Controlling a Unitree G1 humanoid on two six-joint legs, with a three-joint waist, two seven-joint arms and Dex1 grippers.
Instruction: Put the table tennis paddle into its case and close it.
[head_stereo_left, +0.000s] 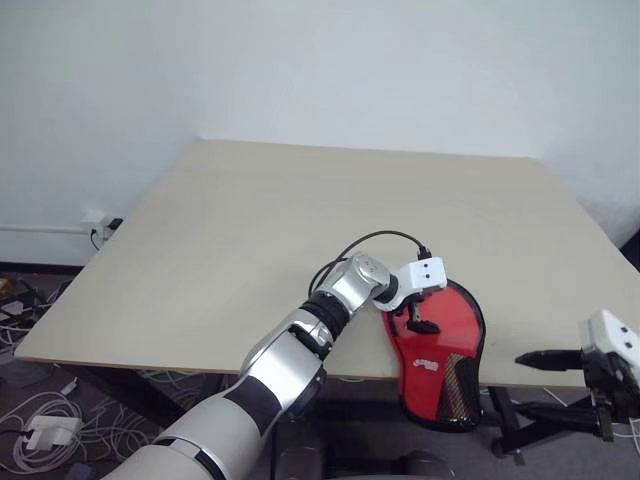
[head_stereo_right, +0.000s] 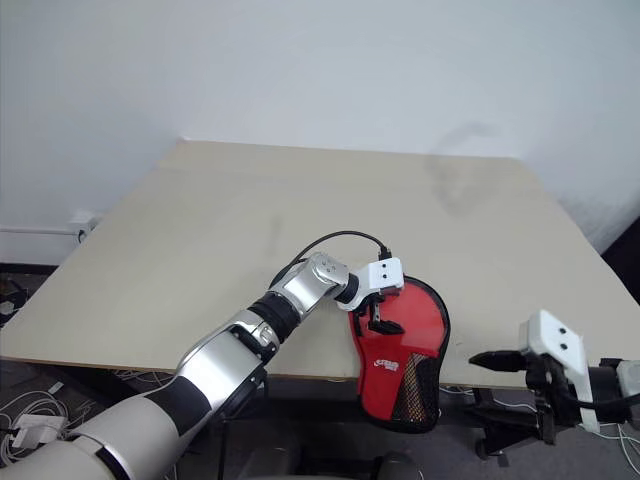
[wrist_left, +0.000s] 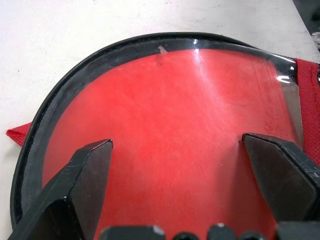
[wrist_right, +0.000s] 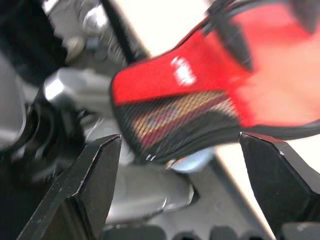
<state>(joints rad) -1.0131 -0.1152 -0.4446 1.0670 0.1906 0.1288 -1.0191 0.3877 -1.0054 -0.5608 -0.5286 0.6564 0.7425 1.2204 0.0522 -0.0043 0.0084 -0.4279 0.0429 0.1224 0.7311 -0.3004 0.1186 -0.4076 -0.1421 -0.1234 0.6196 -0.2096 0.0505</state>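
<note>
The case (head_stereo_left: 438, 352) is lying at the near bench (head_stereo_left: 250, 230) edge, its narrow mesh end overhanging toward the robot. The left gripper (head_stereo_left: 418, 317) is hovering over it, jaws wide; the right gripper (head_stereo_left: 545, 383) is moving beside, jaws wide and empty.

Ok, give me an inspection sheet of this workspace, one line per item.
Surface: beige table, mostly bare.
Job's things: case lies at the table's near edge, its mesh end overhanging; table tennis paddle's red face shows through the clear window.
Clutter: nothing seen on the table.
Grippers: left gripper open, over the case; right gripper open, off the table's edge, holding nothing.
Cables: black cable loops at the left wrist; white cables on the floor.
Surroundings: white wall, wall socket.
</note>
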